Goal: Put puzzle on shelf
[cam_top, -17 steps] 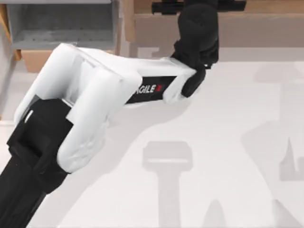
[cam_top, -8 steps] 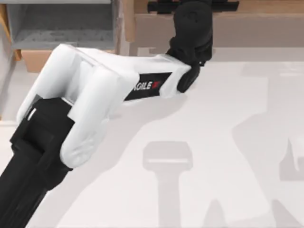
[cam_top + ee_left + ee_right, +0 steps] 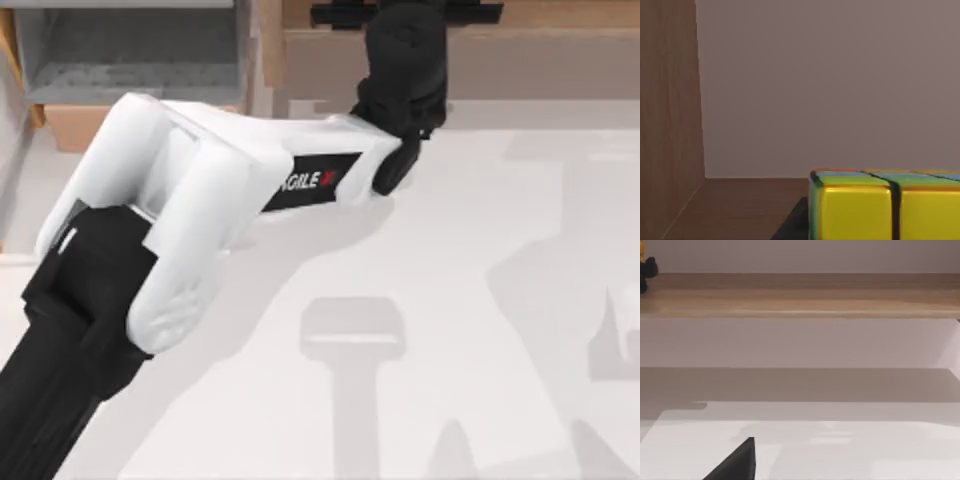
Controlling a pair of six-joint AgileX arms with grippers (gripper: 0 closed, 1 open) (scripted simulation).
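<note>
Reaching diagonally from the lower left of the top view, the left arm (image 3: 200, 190) stretches across the white bench (image 3: 450, 300) to the shelf (image 3: 540, 55) along the far edge. Compared with a second ago, its black wrist sits slightly farther left and nearer the shelf; over the last half second it has scarcely shifted. The left gripper (image 3: 405, 15) hangs over the shelf's brown board, its crossbar lying along the shelf's length.

Seen from the left wrist view, the puzzle (image 3: 885, 207) fills the lower corner close to the camera, with yellow squares facing forward and green, blue and orange along its upper edge. It appears to rest on or just above the shelf board, beside a wooden side wall (image 3: 670, 120), with a plain back wall behind. A dark strip beside the cube may be a gripper finger, but I cannot tell whether the fingers are apart or clamped on the puzzle.

Over on the right wrist view, the shelf's raised front edge runs across the scene, and the left gripper is a small dark shape with a speck of yellow at one end.
</note>
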